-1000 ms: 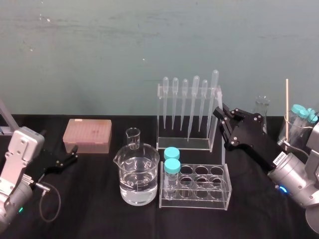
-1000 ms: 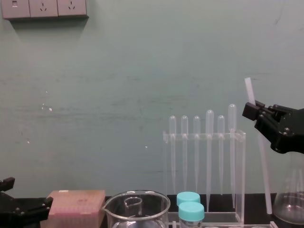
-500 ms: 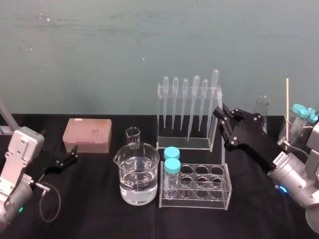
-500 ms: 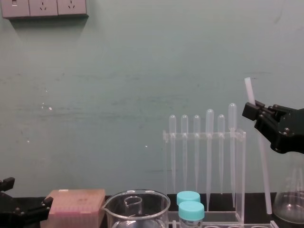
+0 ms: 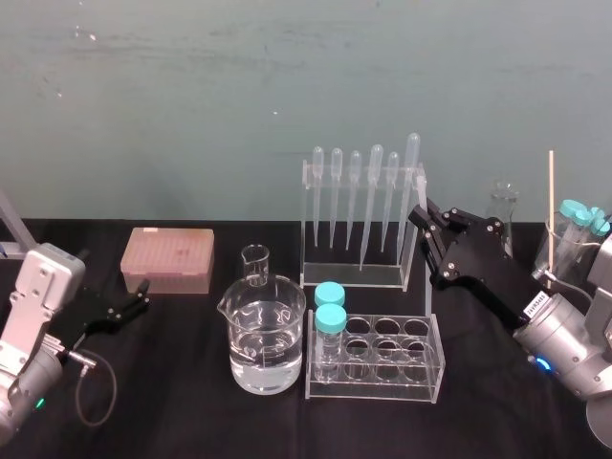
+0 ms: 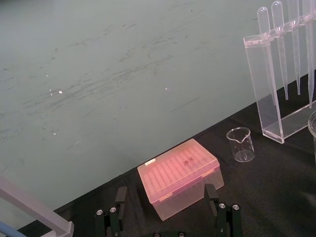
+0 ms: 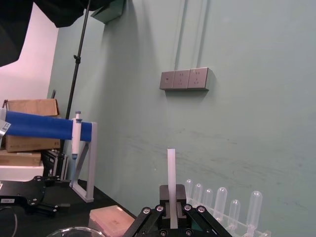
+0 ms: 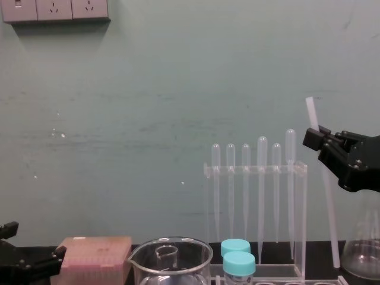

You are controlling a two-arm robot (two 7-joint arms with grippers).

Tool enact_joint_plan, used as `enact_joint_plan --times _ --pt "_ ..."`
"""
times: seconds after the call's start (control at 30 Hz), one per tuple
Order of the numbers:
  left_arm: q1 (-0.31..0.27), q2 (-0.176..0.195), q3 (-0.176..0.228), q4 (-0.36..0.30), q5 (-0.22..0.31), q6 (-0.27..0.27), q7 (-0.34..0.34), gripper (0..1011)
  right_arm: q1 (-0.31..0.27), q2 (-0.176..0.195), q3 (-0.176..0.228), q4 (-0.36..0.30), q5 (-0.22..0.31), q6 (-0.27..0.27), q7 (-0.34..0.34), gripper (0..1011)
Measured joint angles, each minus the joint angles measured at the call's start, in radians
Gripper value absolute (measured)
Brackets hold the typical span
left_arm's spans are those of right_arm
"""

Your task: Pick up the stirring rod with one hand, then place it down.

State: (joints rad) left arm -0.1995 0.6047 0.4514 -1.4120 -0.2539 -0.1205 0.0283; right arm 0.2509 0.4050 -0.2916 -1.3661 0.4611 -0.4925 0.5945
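You are working over a black table (image 5: 191, 411) set against a teal wall (image 8: 148, 119). A strip of three sockets (image 8: 55, 10) is sitting at 11 o'clock in the chest view.

Standing on the table are:
- one rack (image 5: 349, 279) carrying six pipettes (image 5: 376, 191)
- one tube rack (image 5: 421, 382) holding two blue-capped tubes (image 5: 330, 320)
- one beaker (image 5: 263, 344) holding water
- one small beaker (image 5: 255, 265) just behind it
- one pink box (image 5: 167, 258)
- one flask (image 5: 503, 215) toward 2 o'clock

The right claw (image 8: 314, 138) is hovering at 3 o'clock of the rack, pinching the rod (image 8: 329, 208). The rod is standing nearly upright. A short stub is poking out of the claw at 12 o'clock and the long part is running down toward 6, leaning slightly toward 5. Its lower end is sitting low between the rack and the flask, and you cannot tell whether it is touching the table.

The left claw (image 5: 143, 295) is lying low at 7 o'clock of the box, with its fingers (image 6: 118, 197) spread and gripping nothing.
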Motion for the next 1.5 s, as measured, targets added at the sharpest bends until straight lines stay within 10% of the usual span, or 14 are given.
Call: enact_joint_plan --times 1.5 --pt "0.0 0.0 0.0 0.0 0.0 0.0 0.0 1000 0.0 0.0 0.0 0.0 0.0 0.0 0.0 68"
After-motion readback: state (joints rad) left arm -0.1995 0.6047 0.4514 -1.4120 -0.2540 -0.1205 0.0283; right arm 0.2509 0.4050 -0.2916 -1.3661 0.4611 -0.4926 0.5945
